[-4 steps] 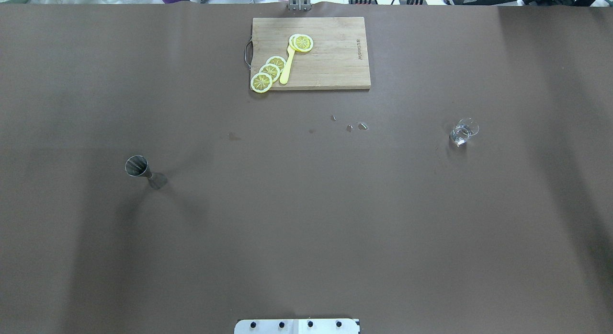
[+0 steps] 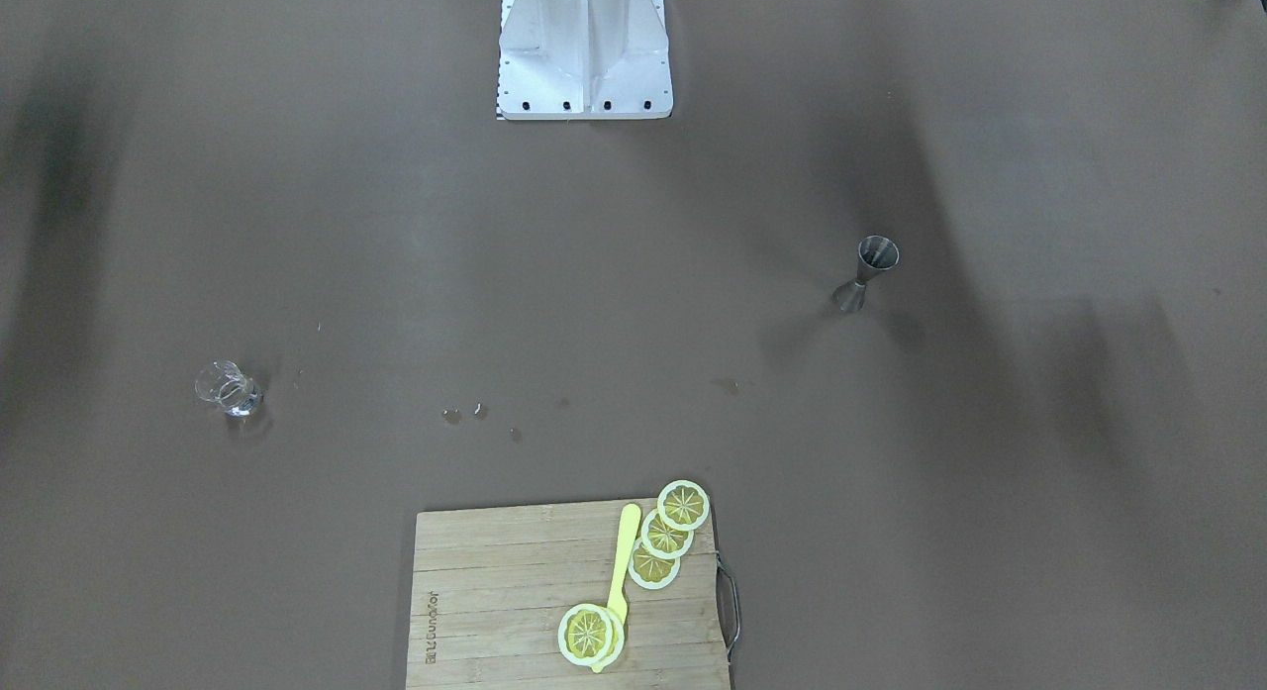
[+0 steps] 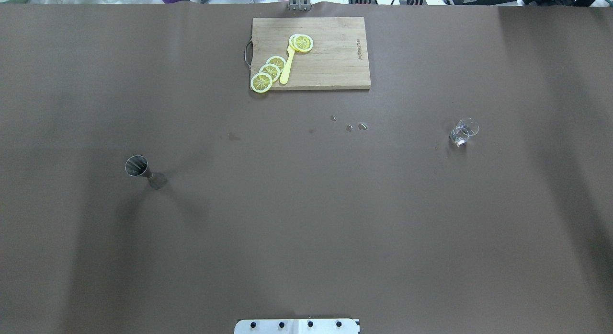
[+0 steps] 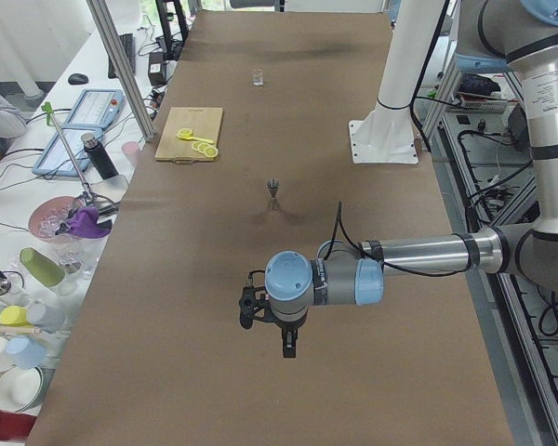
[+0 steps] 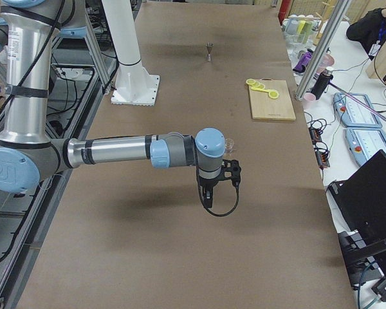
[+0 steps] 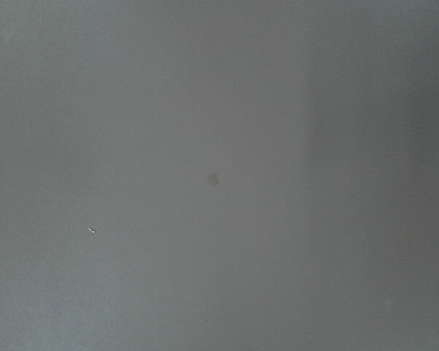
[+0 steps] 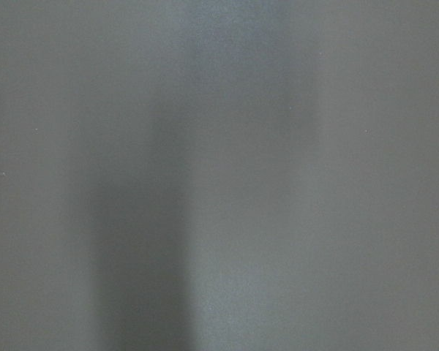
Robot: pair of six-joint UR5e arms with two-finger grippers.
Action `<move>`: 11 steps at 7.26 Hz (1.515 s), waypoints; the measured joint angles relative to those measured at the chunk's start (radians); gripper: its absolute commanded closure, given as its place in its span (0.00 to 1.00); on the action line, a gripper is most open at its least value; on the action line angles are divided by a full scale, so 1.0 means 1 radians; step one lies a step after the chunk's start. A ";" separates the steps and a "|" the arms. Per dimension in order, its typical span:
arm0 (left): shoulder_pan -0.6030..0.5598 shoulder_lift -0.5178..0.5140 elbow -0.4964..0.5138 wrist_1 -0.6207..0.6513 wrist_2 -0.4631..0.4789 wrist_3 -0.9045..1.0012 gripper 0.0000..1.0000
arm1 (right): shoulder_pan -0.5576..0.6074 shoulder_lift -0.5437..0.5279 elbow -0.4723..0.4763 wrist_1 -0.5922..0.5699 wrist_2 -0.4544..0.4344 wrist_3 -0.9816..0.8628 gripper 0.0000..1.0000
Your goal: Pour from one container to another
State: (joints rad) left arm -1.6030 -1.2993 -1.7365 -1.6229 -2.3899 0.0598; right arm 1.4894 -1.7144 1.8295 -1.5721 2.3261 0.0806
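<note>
A steel jigger (image 3: 139, 167) stands upright on the left half of the brown table (image 3: 306, 228); it also shows in the front-facing view (image 2: 871, 264). A small clear glass (image 3: 463, 132) with a little liquid stands on the right half (image 2: 228, 388). Neither gripper appears in the overhead or front-facing view. My left gripper (image 4: 287, 351) hangs over the table's left end, well short of the jigger (image 4: 273, 189). My right gripper (image 5: 206, 201) hangs near the right end, well to the right of the glass (image 5: 230, 147). I cannot tell whether either is open or shut. Both wrist views show only bare table.
A wooden cutting board (image 3: 335, 61) lies at the far middle edge with several lemon slices (image 3: 270, 71) and a yellow utensil (image 3: 287, 68). A few droplets (image 3: 357, 127) dot the table in front of it. The robot's base plate (image 3: 297, 326) sits at the near edge.
</note>
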 measured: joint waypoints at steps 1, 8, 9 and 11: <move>-0.001 0.000 0.001 0.000 0.000 0.000 0.01 | 0.000 0.000 0.000 0.001 0.002 0.000 0.00; -0.003 0.004 0.006 0.002 0.000 -0.001 0.01 | -0.002 0.007 -0.005 -0.002 0.019 0.002 0.00; -0.004 0.008 0.006 0.001 0.000 -0.001 0.01 | -0.003 0.009 -0.008 -0.003 0.019 0.002 0.00; -0.007 0.013 0.006 0.000 0.000 0.000 0.01 | -0.003 0.011 -0.010 -0.002 0.019 0.002 0.00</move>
State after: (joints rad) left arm -1.6097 -1.2863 -1.7305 -1.6228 -2.3899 0.0594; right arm 1.4865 -1.7035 1.8197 -1.5740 2.3450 0.0828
